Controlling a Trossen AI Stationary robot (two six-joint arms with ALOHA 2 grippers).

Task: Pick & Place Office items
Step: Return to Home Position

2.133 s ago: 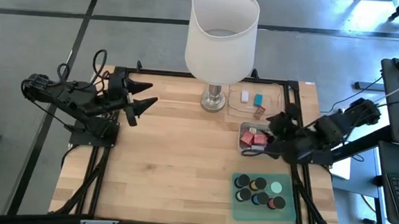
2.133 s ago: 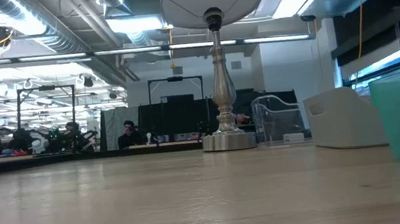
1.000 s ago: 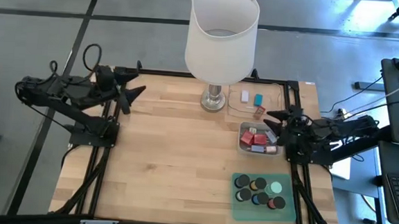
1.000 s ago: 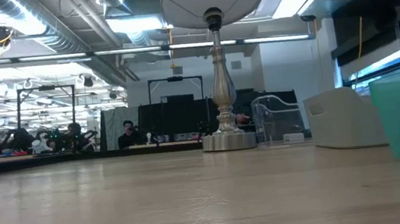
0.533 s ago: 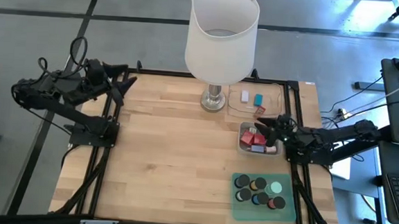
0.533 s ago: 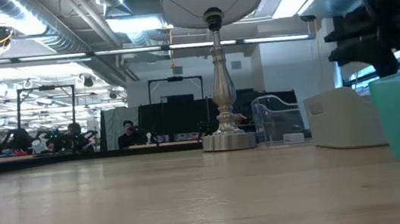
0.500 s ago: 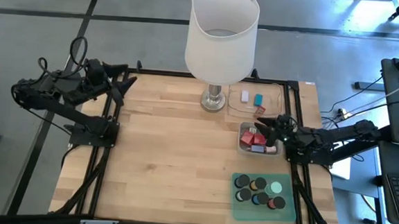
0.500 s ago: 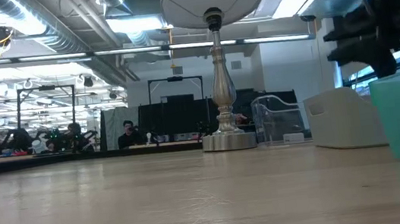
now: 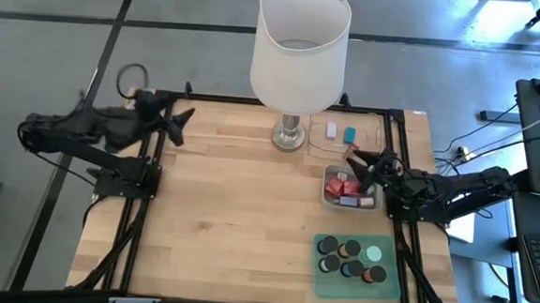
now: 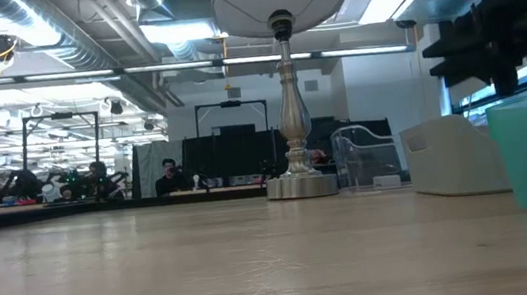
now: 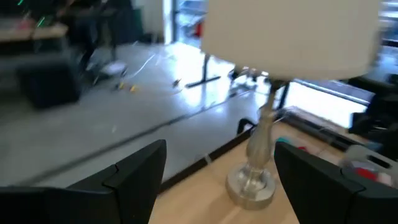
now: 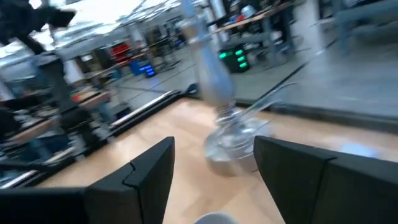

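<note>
At the bench's (image 9: pixel 229 215) far-left corner we see the left gripper (image 9: pixel 183 126), fingers spread and empty; two seconds ago it reached farther in over the wood. By the right edge, the right gripper (image 9: pixel 356 161), likewise released, appears to hang over the far rim of the grey bin (image 9: pixel 325 194); earlier that arm sat folded beside it. Unmoved, the red and pink blocks (image 9: pixel 343 186) lie in that bin, the black cylinders (image 9: pixel 349 248) and mint disc (image 9: pixel 373 255) in the green bin (image 9: pixel 388 290) at the near-right corner, and the white and teal blocks (image 9: pixel 331 130) in the clear tray (image 9: pixel 376 130).

A wooden table (image 9: pixel 238 215) bears a lamp (image 9: pixel 300 50), clear tray (image 9: pixel 369 139), grey tray (image 9: pixel 327 198) and green bin (image 9: pixel 389 286).
</note>
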